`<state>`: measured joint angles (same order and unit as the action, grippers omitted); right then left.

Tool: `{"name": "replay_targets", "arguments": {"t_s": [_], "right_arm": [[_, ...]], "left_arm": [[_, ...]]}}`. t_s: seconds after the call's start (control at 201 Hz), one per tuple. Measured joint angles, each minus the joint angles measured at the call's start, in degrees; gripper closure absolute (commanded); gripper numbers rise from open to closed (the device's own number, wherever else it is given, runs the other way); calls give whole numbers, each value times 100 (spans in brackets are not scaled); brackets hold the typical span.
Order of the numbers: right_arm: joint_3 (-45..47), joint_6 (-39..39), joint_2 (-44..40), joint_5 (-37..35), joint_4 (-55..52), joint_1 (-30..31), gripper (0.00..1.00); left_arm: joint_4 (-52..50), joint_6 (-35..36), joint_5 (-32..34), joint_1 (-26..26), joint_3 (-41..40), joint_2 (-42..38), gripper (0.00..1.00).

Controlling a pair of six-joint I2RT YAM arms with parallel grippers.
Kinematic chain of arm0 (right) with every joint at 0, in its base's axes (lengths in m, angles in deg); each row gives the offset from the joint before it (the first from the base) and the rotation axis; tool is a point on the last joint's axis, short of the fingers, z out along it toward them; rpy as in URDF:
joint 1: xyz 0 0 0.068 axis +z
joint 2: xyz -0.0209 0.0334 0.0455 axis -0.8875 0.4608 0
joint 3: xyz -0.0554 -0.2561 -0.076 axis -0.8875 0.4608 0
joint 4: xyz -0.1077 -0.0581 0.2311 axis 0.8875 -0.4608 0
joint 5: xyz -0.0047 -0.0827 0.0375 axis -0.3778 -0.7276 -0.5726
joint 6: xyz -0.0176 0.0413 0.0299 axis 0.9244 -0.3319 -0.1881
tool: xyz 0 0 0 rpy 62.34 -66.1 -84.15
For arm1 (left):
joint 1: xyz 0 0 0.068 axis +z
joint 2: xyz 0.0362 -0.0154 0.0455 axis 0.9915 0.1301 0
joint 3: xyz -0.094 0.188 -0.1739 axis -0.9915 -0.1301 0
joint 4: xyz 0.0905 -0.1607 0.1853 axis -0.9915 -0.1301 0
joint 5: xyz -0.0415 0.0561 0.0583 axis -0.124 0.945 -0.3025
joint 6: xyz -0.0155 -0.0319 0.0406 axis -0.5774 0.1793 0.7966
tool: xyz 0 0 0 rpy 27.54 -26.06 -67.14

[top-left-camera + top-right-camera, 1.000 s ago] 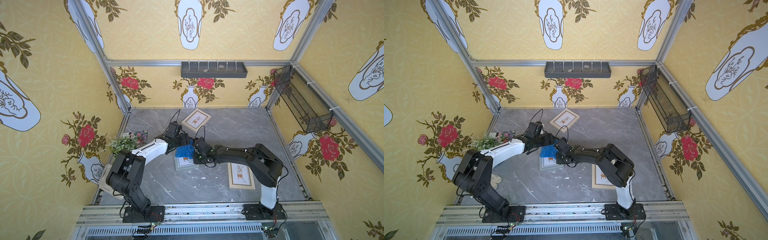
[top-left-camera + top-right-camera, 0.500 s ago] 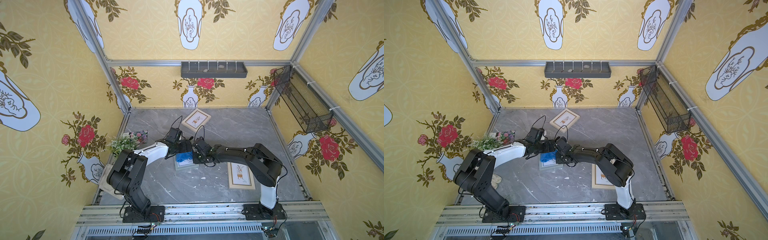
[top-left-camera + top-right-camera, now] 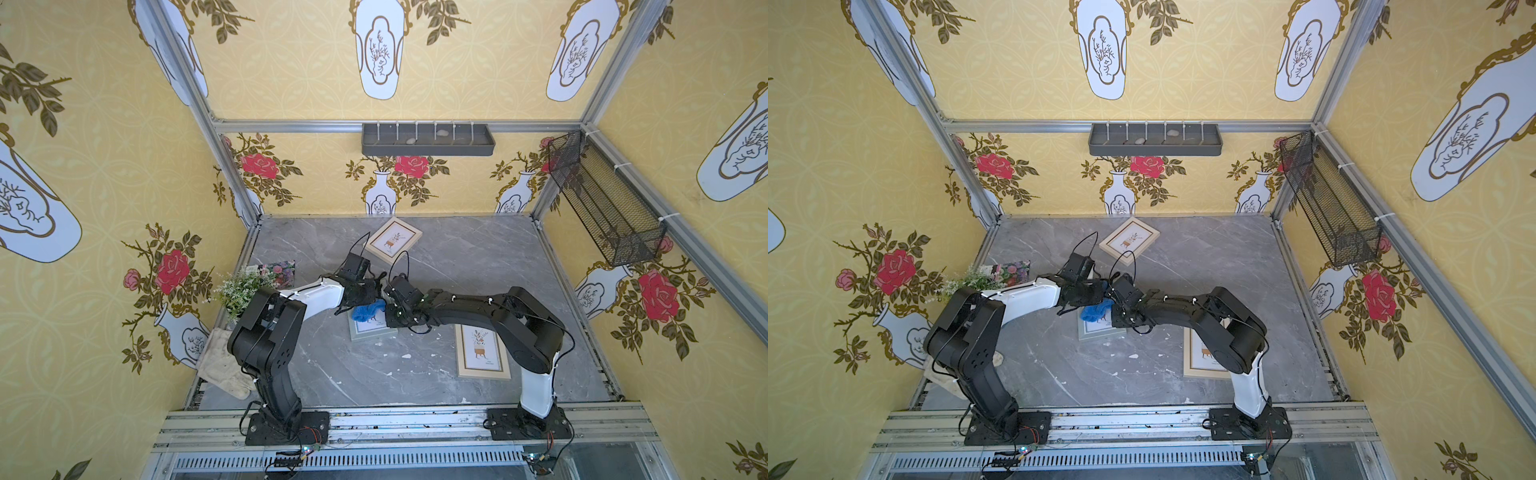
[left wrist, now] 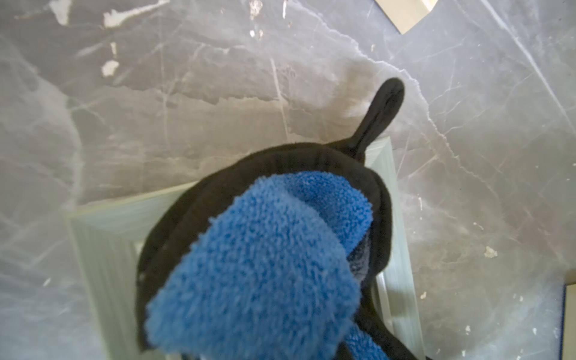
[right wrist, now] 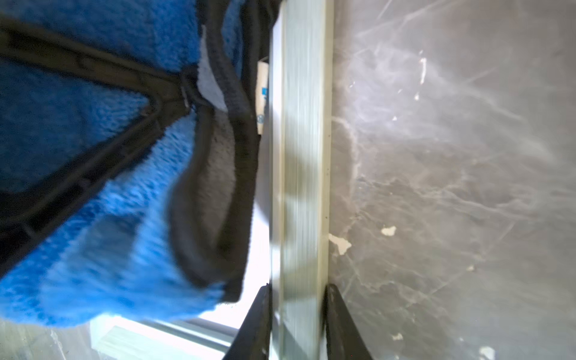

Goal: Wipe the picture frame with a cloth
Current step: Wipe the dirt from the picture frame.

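The cloth (image 3: 368, 311) is bunched on the picture frame (image 3: 371, 331) near the middle of the counter (image 3: 457, 257). The left hand (image 3: 375, 299) is clamped on the cloth; the right hand (image 5: 297, 288) is clamped on the frame's rail.

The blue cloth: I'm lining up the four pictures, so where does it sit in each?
Top view: cloth near centre.
Top view: cloth just left of centre.
Left wrist: cloth fills the lower middle.
Right wrist: cloth fills the left half.
Shared landmark: the pale frame under it, in all four.
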<state>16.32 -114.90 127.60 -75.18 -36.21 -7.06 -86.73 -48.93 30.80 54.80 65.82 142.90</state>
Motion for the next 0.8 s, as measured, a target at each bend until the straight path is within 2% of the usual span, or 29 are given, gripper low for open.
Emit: {"name": "replay_targets", "arguments": {"t_s": [0.09,0.239,0.577,0.677,0.796], "right_arm": [[4,0,0,0,11,0,84],[17,2,0,-24,50,2,84],[-63,-2,68,-79,28,68,84],[-48,-4,61,-98,37,70,84],[46,-26,17,-111,125,28,84]], "left_arm": [[-160,37,98,205,4,-90,99],[-295,37,308,498,157,-173,100],[-308,42,9,-175,1598,1054,100],[-258,46,-9,-140,1521,1075,100],[-4,96,-42,214,855,664,100]]}}
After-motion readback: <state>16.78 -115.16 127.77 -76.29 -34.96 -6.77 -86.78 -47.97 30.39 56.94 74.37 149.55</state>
